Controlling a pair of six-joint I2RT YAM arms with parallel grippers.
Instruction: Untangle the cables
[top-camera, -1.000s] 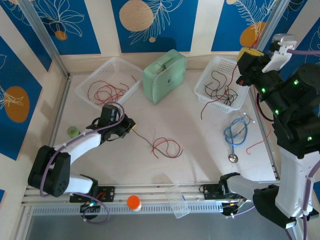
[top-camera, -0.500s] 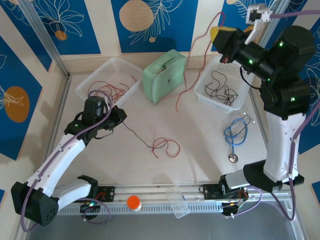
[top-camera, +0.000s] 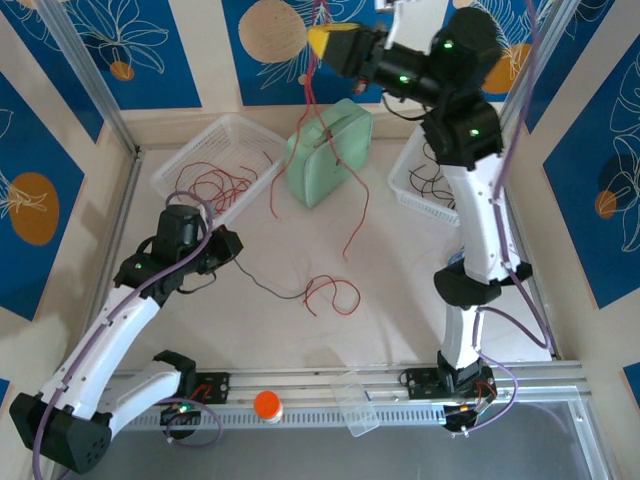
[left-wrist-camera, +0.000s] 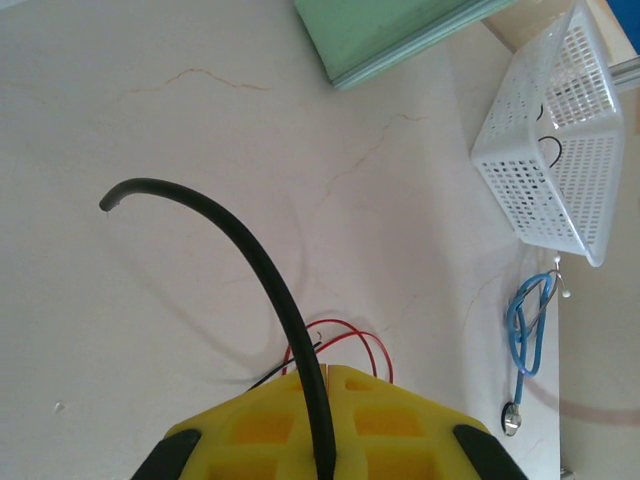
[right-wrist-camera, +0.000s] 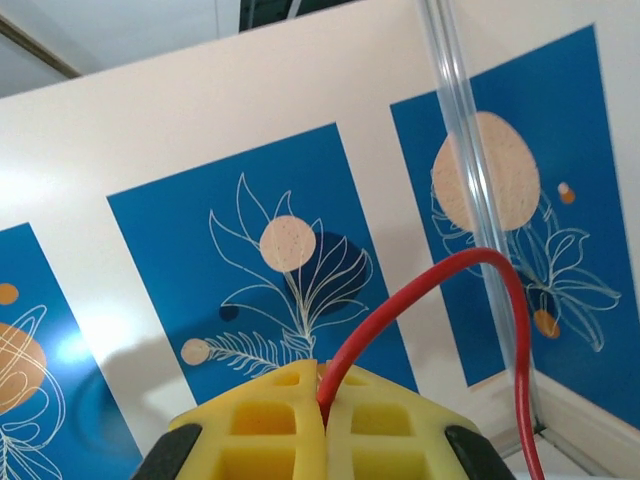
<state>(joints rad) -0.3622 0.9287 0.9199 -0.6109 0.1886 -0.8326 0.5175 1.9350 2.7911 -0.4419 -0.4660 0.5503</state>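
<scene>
— The right claw (top-camera: 318, 40) is way up by the wall panels, clenched on a red cable (top-camera: 362, 205) that dangles down past the green case (top-camera: 330, 150); its wrist camera has the yellow fingers (right-wrist-camera: 270, 420) pinching it tight.

— And the left claw (top-camera: 236, 248)?

— Low over the table (top-camera: 390, 320), gripping a black cable (top-camera: 262, 282); from above, that cable trails to a red loop (top-camera: 335, 292) lying flat (whether they're knotted I can't tell); its own camera catches the free end arching past the fingers, plus a blue stethoscope (left-wrist-camera: 528, 320) near the right basket (left-wrist-camera: 555, 190).

— The baskets?

— The left basket (top-camera: 190, 148) holds red cables (top-camera: 215, 183); the right basket holds black cables (top-camera: 438, 180).
</scene>
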